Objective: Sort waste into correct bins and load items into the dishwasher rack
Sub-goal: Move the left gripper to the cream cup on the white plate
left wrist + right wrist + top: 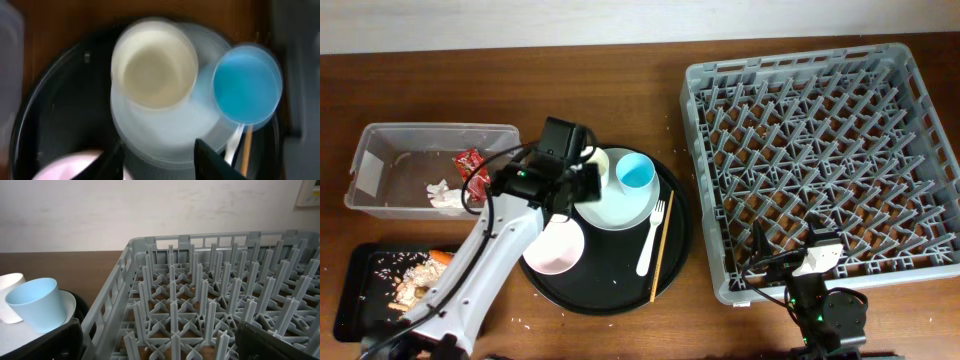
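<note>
The cream cup point(598, 160) and the light blue cup point(637, 173) stand on the pale plate point(620, 205). The plate lies on a round black tray point(610, 290) with the pinkish bowl point(553, 248), the white fork point(651, 240) and the chopstick point(660, 250). My left gripper point(582, 185) hovers open over the plate's near edge, just short of the cream cup point(154, 62); its fingers point(160, 165) hold nothing. My right gripper point(160, 345) is open and empty at the front left corner of the grey rack point(820, 150).
The clear tub point(400, 150) at the left holds the white napkin point(445, 195) and the red wrapper point(472, 163). The shallow black tray point(360, 290) at the front left holds the carrot point(440, 257) and brown scraps point(405, 285).
</note>
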